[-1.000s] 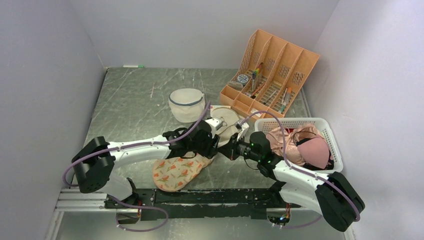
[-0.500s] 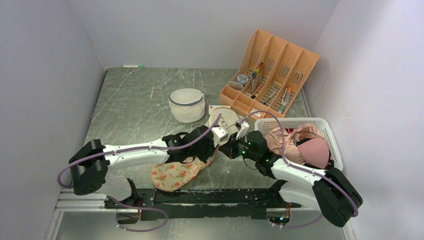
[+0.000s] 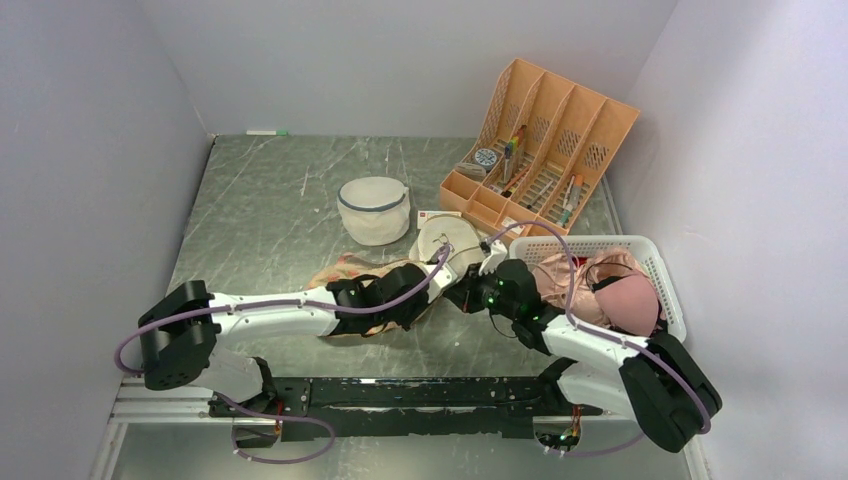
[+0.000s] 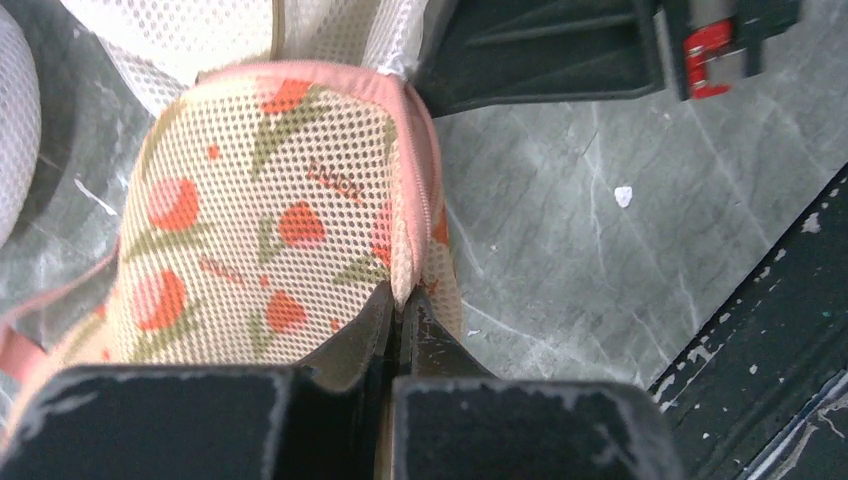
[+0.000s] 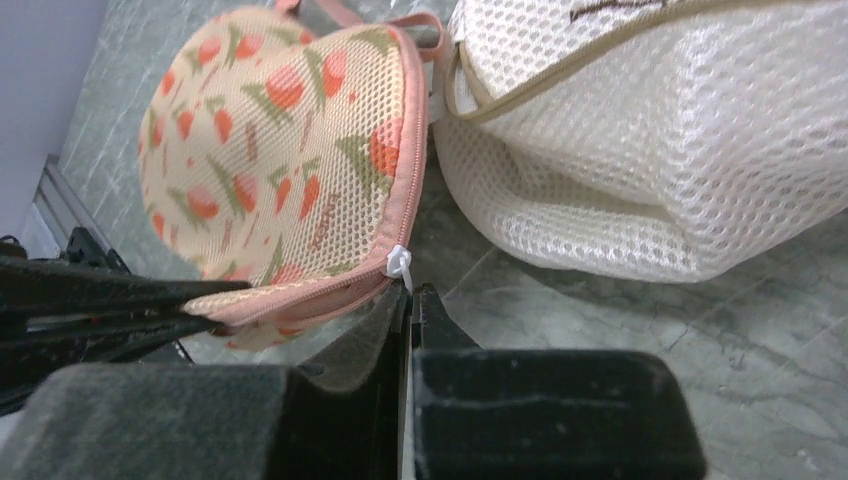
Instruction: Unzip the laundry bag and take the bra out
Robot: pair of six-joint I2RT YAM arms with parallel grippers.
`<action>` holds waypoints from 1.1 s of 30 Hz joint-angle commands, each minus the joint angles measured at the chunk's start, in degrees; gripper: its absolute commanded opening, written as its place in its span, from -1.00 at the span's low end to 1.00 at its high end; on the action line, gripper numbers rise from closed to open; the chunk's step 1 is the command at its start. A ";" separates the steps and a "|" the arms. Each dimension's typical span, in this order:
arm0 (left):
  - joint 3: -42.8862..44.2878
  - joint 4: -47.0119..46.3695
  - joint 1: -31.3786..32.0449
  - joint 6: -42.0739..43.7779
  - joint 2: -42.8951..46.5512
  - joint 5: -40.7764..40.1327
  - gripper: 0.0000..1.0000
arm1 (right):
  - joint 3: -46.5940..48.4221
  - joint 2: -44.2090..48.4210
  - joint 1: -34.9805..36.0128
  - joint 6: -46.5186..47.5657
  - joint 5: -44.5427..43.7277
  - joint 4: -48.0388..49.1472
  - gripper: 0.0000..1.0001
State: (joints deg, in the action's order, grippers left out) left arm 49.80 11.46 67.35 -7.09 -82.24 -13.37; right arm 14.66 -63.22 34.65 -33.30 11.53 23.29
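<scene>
Near laundry bag (image 5: 280, 150), basket (image 3: 600, 241) holds garments (image 3: 632, 300).

The laundry bag (image 4: 270, 230) is beige mesh printed with orange-red tulips and olive-green leaves, edged in pink; its zip pull (image 5: 399, 264) is white. At the upper right of the right wrist view, the round bag (image 5: 620, 150) is cream-white mesh with tan piping. In the top view, the dome bag (image 3: 373, 215) is white with a blue band, the organiser (image 3: 610, 140) peach-orange, the basket (image 3: 600, 240) white, and the garments (image 3: 632, 300) in it pink with a little black. The table (image 3: 270, 190) is grey, streaked with pale scratches.
</scene>
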 commanded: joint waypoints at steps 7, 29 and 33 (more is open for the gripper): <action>-9.41 2.43 1.47 -9.84 6.31 -0.37 -0.61 | -5.05 0.09 -0.83 2.91 14.14 8.75 -1.00; -10.58 -4.79 1.44 -26.03 12.93 -2.15 0.65 | -4.88 -2.04 11.70 -0.60 16.05 14.82 -1.00; -14.26 -5.74 1.44 -26.74 14.77 -1.89 0.67 | -3.76 -2.58 11.71 1.39 14.32 11.52 -1.00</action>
State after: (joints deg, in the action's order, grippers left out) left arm 37.95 7.14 68.51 -31.22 -69.04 -13.65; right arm 8.99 -65.91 46.13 -33.61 27.73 35.70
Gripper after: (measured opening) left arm 0.840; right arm 0.007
